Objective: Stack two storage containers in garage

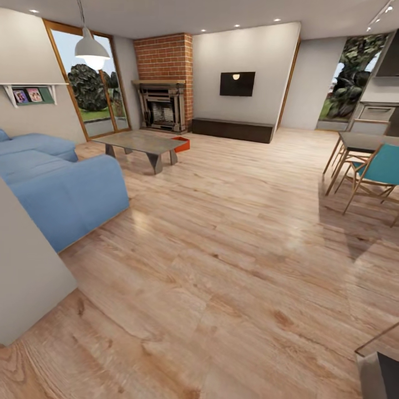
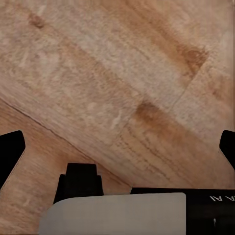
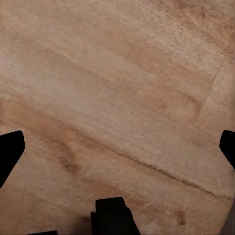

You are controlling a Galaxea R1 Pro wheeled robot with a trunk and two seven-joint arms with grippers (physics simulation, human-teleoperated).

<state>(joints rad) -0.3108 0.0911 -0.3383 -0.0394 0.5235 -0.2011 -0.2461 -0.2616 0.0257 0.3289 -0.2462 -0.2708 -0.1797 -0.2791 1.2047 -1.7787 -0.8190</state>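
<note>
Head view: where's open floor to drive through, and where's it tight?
Open: wood floor between blue sofa and dining chairs, up to the dark bench. Tight: by the coffee table, orange-red container at its far corner.

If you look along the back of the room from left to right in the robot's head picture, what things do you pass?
White hanging lamp → red-brick fireplace → black wall-mounted TV → teal chair with wooden legs.
</note>
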